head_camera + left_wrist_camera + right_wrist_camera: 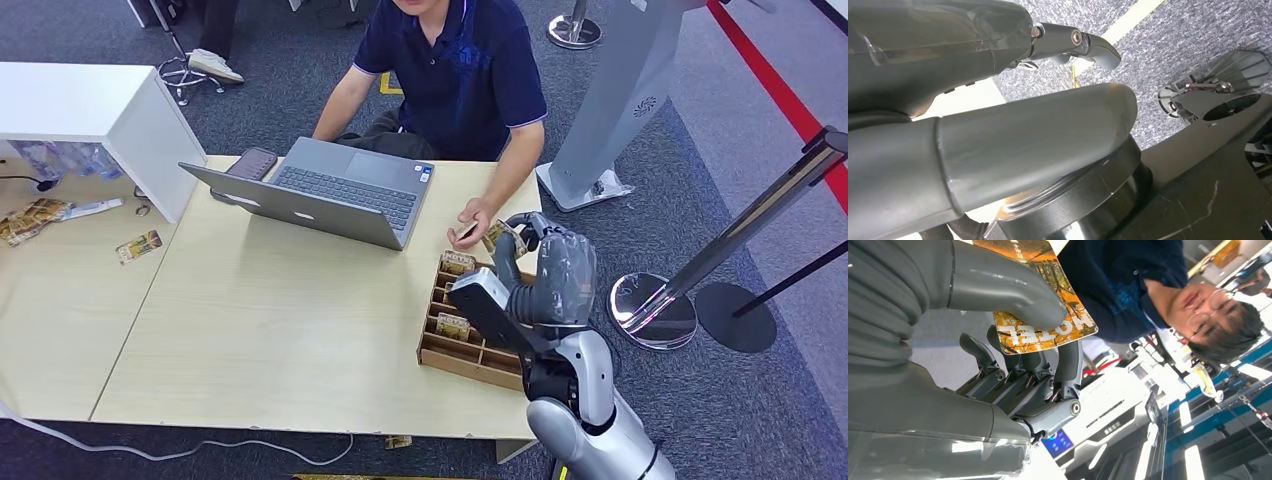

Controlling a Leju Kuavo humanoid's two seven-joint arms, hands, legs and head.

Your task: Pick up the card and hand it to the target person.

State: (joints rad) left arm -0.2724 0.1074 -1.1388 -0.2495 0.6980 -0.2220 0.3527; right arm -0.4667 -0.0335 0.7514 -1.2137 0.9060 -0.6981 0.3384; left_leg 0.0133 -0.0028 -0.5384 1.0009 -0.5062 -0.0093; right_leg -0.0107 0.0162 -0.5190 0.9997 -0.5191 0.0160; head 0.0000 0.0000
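My right robot hand (1013, 355) pinching glossy orange rectangular "HOTEL" card (1048, 315) between thumb and fingers (1068, 365), above brown cardboard compartment tray (450, 350); left robot hand (998, 115) hanging, grasp unclear.

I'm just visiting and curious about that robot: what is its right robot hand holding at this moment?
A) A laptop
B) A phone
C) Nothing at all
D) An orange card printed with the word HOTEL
D: in the right wrist view the right robot hand pinches an orange card reading HOTEL between its thumb and fingers, held out toward the seated person.
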